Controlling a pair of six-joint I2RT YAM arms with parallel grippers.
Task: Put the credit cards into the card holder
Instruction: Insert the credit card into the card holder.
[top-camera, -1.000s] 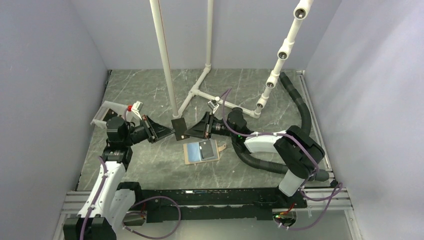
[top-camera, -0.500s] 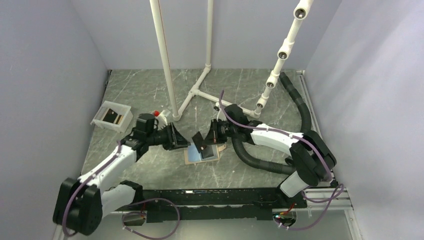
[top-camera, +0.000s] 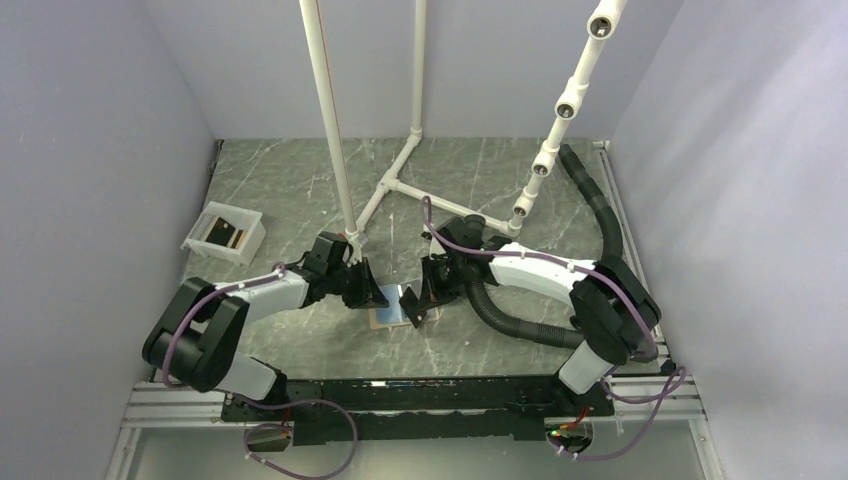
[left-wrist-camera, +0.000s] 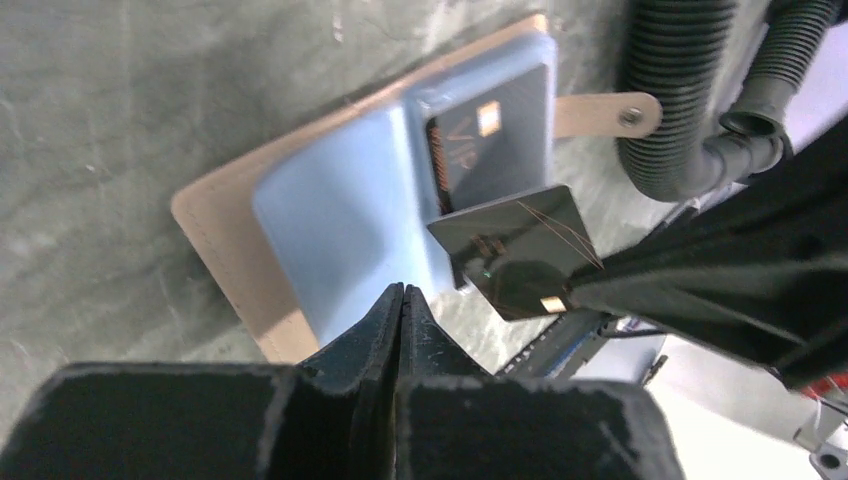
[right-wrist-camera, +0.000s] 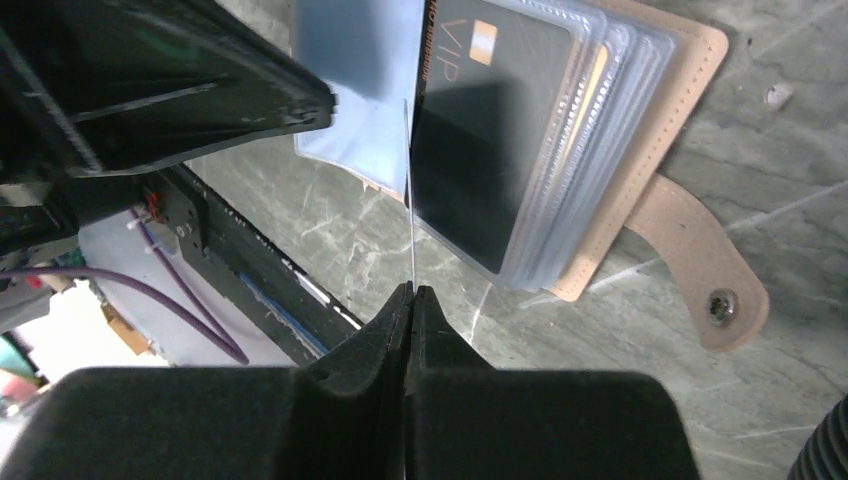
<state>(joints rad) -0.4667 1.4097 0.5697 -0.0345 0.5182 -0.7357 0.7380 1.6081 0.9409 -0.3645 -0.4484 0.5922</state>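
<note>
While the right end effector (right-wrist-camera: 410, 290) clamps one credit card (left-wrist-camera: 515, 250) just over the open card holder (left-wrist-camera: 222, 232) on the table (top-camera: 290, 180), left end effector (left-wrist-camera: 400, 296) is closed, tips at the blue pocket (left-wrist-camera: 330, 220) edge; pinching it or not, can't tell. Second card (left-wrist-camera: 487, 140) already sleeved.

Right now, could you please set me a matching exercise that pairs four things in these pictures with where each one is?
Things:
1. VIP card
2. loose card
3. white tray
4. closing tab

Places:
A. standing apart at the far left
B. pinched in the right gripper, just above the card holder
C. sticking out flat from the holder's side
D. tucked inside the holder

Pairs: 1-D; 2-B; 3-A; 4-C
</note>
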